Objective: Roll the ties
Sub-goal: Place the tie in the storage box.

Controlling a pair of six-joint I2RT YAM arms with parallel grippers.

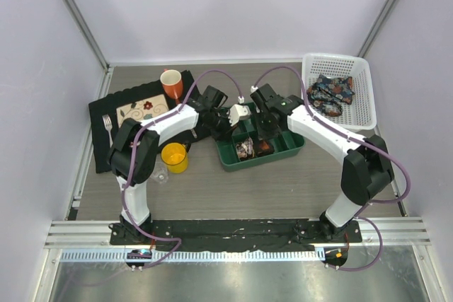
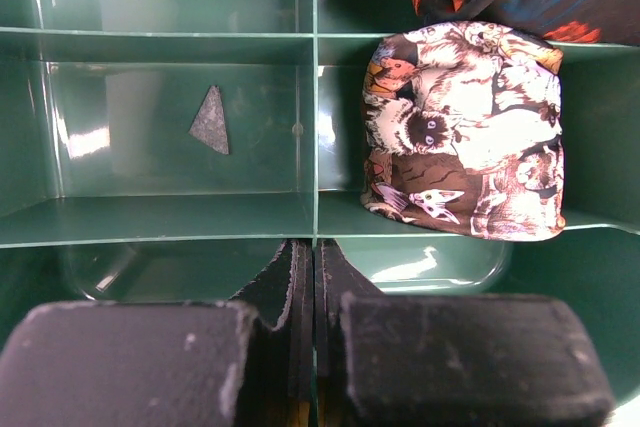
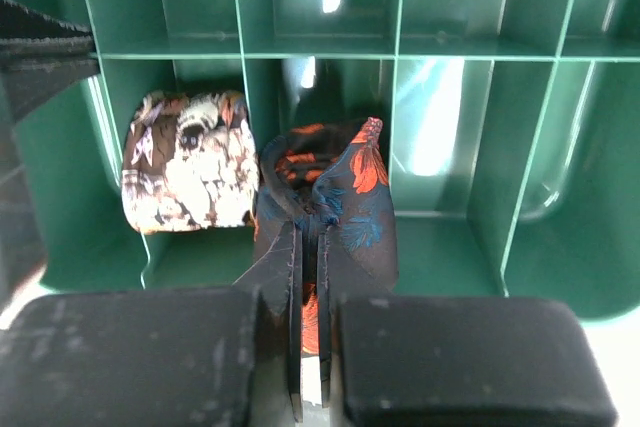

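A green divided tray sits mid-table. A rolled cat-print tie fills one compartment, also seen in the right wrist view and from above. Beside it, a navy tie with orange flowers sits coiled in the adjoining compartment. My right gripper is shut on this tie's fabric, low over the tray. My left gripper is shut on a thin green divider wall of the tray. More ties lie bundled in the white basket.
The white basket stands at the back right. A black placemat with a fork, an orange mug and a yellow cup are on the left. A small grey scrap lies in one tray compartment.
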